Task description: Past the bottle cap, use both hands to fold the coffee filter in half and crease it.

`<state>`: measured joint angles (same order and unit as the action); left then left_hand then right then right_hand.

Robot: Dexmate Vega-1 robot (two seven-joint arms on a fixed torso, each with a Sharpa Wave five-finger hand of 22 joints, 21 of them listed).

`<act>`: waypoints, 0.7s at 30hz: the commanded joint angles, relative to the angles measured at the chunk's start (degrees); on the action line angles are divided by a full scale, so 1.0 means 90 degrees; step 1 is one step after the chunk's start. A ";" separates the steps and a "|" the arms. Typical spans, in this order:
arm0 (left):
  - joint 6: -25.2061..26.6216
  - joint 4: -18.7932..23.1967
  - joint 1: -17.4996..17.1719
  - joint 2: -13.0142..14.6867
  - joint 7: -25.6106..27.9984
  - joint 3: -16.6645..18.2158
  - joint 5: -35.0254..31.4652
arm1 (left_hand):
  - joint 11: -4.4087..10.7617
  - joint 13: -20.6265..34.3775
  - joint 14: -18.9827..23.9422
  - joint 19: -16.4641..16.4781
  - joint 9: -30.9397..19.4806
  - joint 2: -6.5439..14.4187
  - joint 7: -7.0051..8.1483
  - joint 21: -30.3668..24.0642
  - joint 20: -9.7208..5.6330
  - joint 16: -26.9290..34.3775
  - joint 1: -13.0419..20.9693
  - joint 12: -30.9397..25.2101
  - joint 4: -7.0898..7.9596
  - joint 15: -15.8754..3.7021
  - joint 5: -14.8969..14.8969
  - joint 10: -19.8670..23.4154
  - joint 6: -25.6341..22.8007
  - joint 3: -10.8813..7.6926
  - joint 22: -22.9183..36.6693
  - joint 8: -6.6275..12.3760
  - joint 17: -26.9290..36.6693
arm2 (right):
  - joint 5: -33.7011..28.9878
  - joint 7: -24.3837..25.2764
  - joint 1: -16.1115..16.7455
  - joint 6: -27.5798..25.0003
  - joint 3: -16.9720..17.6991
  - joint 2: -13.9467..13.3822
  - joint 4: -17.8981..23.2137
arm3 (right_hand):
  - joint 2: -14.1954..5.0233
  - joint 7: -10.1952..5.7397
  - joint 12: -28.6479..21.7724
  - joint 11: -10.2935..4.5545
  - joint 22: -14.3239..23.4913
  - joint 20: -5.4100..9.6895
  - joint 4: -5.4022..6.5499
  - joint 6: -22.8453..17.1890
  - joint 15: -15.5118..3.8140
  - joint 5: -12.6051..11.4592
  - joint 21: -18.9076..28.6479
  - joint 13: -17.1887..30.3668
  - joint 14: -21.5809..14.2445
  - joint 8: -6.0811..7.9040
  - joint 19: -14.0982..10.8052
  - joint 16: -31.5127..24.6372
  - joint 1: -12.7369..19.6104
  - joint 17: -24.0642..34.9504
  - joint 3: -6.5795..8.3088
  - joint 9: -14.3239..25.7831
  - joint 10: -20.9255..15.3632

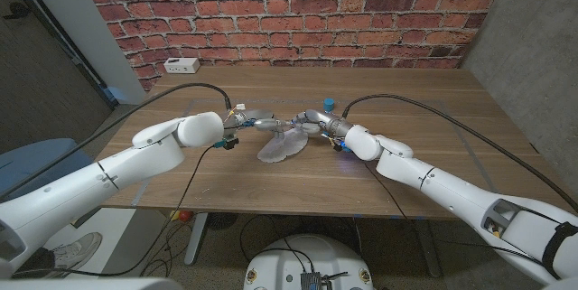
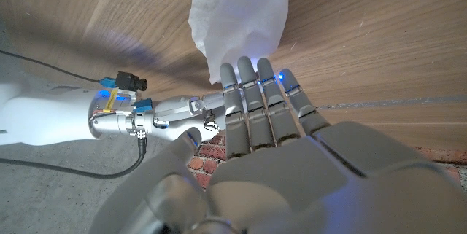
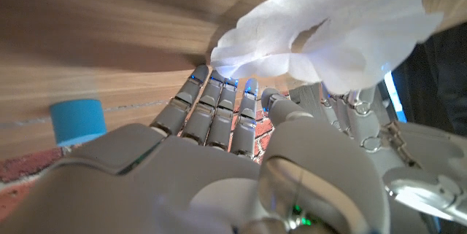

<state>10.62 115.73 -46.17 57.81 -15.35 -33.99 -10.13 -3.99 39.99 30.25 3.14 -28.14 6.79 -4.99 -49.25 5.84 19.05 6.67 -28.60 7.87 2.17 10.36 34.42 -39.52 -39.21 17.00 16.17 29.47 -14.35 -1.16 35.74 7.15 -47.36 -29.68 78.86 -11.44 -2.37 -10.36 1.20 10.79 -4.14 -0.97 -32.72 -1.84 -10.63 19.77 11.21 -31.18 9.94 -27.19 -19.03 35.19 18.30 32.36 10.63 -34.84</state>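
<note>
Coffee filter (image 1: 281, 147): white, crumpled and partly folded, lying on the bench (image 1: 415, 159) at frame centre, just below where the two hands meet. Left hand (image 1: 262, 125) has fingertips (image 2: 248, 70) on the filter's edge, fingers straight and together. Right hand (image 1: 307, 124) has fingertips at the filter's rim, seen in the right wrist view. Blue bottle cap (image 1: 329, 104) stands just above the right hand, part-hidden by it. Small white box (image 1: 181, 65) upper left, by the brick wall. Fold line hard to make out.
</note>
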 commanded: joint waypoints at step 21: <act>-0.3207 -0.1841 -0.1162 -0.1233 0.2261 0.1256 0.1911 | 0.0226 -0.0948 -0.1219 -0.0213 0.0681 0.0019 0.0778 0.0186 -0.0102 -0.0889 0.0124 0.1378 -0.0250 -0.0141 -0.0029 -0.1693 0.2248 -0.0257 -0.0624 -0.0712 -0.0960 | 0.3593 -0.0483 0.0538 0.2594 0.1446 0.0686 -0.1302 | 0.0568 -0.0059 -0.0019 0.0167 -0.0006 -0.0388 0.0039 0.0817 0.0257 0.0073 -0.0259 -0.0012 0.1120 0.0031 0.0641 0.0486 -0.0722 -0.0083 -0.0658 -0.0001 0.1152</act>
<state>-1.46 110.64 -52.87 54.82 -2.62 -27.31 -3.61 -1.89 32.46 20.48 1.70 -22.97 6.59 1.17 -47.88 4.64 11.58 7.47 -17.97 6.21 0.82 10.15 21.32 -22.07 -41.33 11.77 10.20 21.90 10.89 -4.20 39.48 26.58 -37.76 -24.52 68.19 -7.14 -3.33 -10.36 1.97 10.65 -7.59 -0.59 -25.50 0.30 -10.15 17.60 10.91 -21.66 9.94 -21.88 -14.84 28.70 17.61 26.92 10.62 -24.56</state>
